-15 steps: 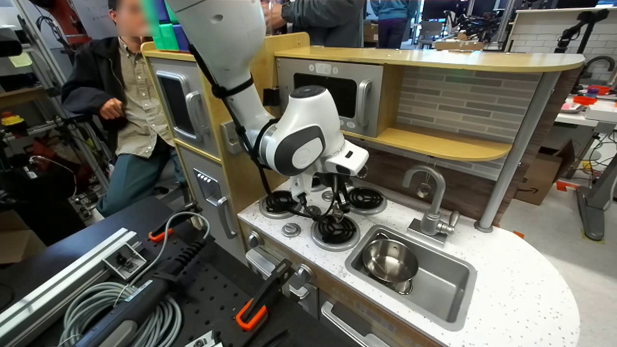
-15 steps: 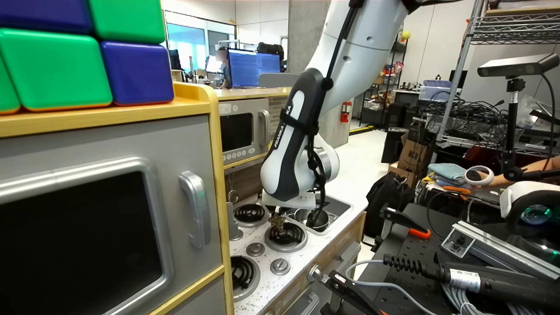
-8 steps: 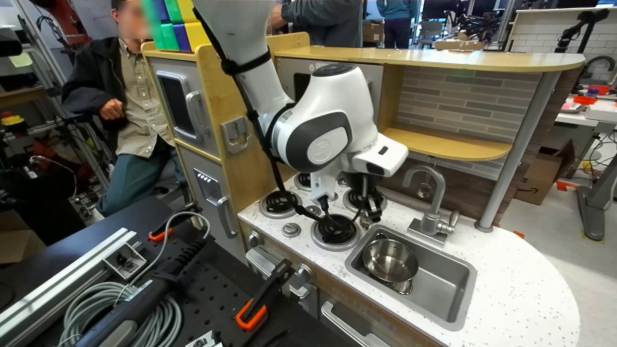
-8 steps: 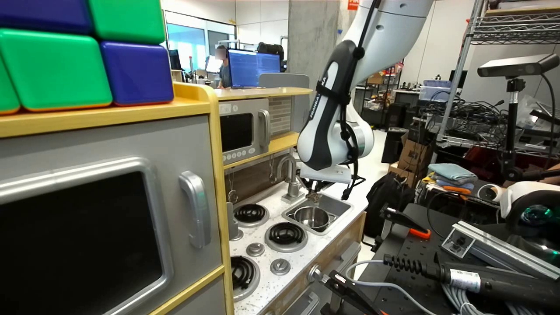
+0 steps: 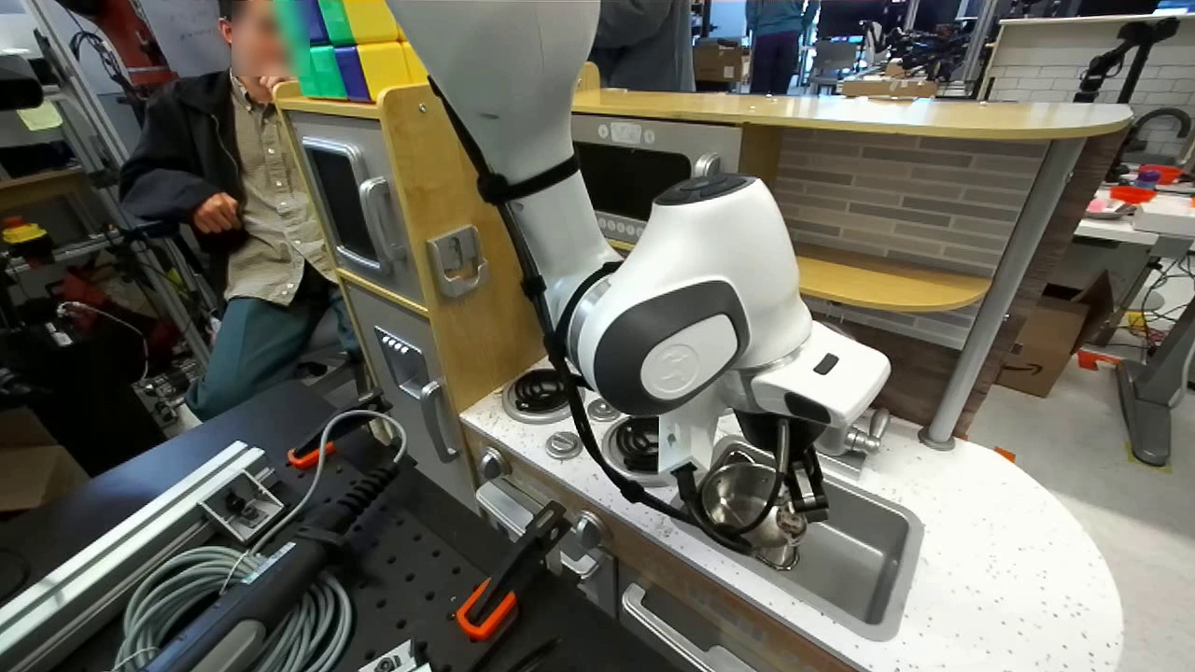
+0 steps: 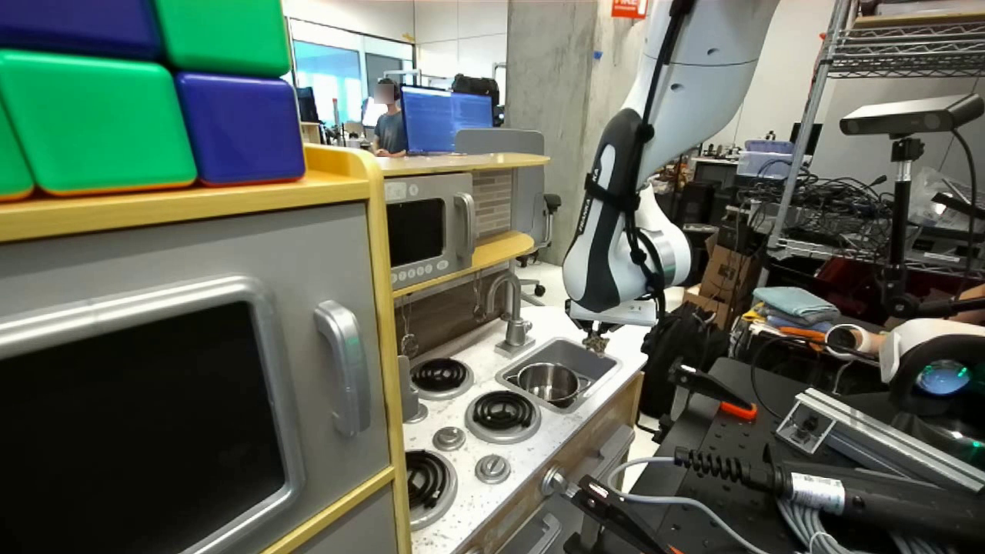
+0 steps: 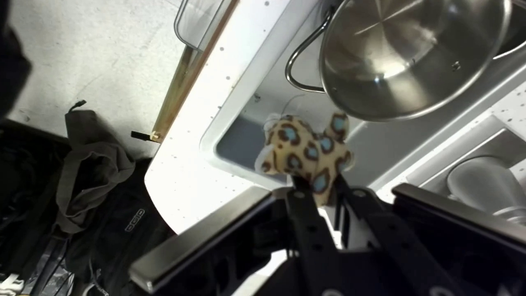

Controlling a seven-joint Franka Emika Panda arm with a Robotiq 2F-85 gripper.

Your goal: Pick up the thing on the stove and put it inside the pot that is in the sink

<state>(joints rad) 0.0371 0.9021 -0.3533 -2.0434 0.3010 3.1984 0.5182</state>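
Note:
The thing is a small tan-yellow plush with brown and blue spots. My gripper is shut on its lower end. The plush also shows in an exterior view, held in the air above the end of the sink away from the stove. The shiny steel pot stands in the sink, and its open top faces up. In the wrist view the plush appears beside the pot's rim, not over its opening. The stove shows black burner discs, with nothing seen on the visible ones.
The curved faucet rises at the sink's back edge. The pot's wire handle sticks out toward the plush. A yellow shelf and a microwave box stand behind. A black table with clamps is in front.
The arm has carried the plush from over the stove, across to the sink, past the pot toward the sink's far end. The pot has not moved. The gripper has stayed shut on the plush.

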